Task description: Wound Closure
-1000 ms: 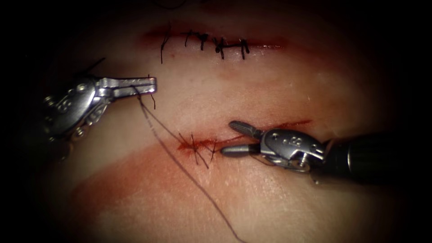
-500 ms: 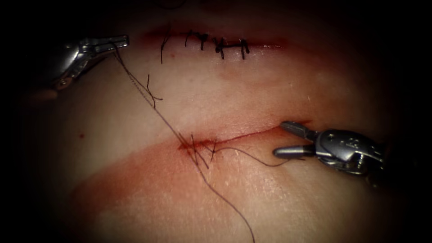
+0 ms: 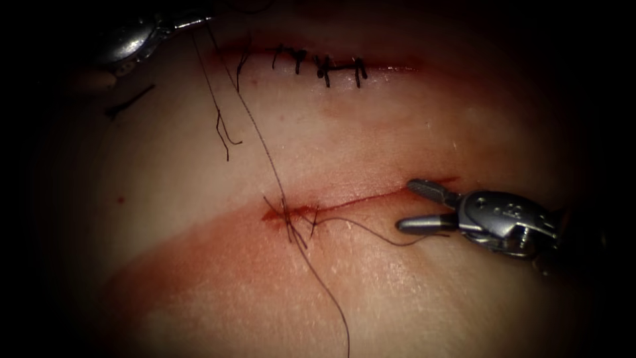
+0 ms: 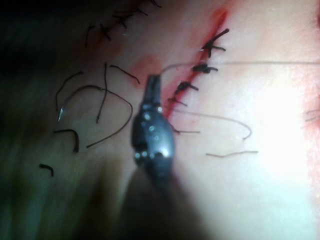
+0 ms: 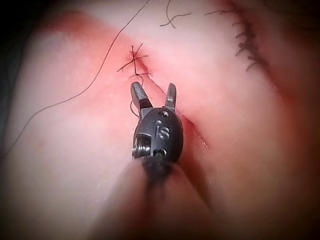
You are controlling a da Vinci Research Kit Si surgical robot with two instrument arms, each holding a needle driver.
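The open cut (image 3: 371, 197) crosses the tissue, with a stitch (image 3: 288, 217) at its left end. My left tool (image 3: 199, 21) is high at the far left, jaws shut on the thread (image 3: 255, 126), which runs straight down to that stitch. The left tool (image 4: 153, 82) also shows in the left wrist view. My right tool (image 3: 407, 205) lies at the right end of the cut, jaws open and holding nothing. A short thread tail (image 3: 371, 233) curls from the stitch to just under its lower jaw. The open right tool (image 5: 153, 91) sits well to the right of the stitch (image 5: 134, 60). I cannot make out the needle for certain.
An older cut closed with dark stitches (image 3: 321, 65) lies at the back. Loose thread (image 3: 328, 292) trails from the stitch toward the front edge. Cut thread ends (image 3: 225, 136) lie on the tissue left of centre. Several curved dark pieces (image 4: 100, 107) lie beside the left tool.
The left tool has risen and shifted right with the thread, drawing it steeper from the stitch. The right tool backed away from the stitch to the right, jaws still open.
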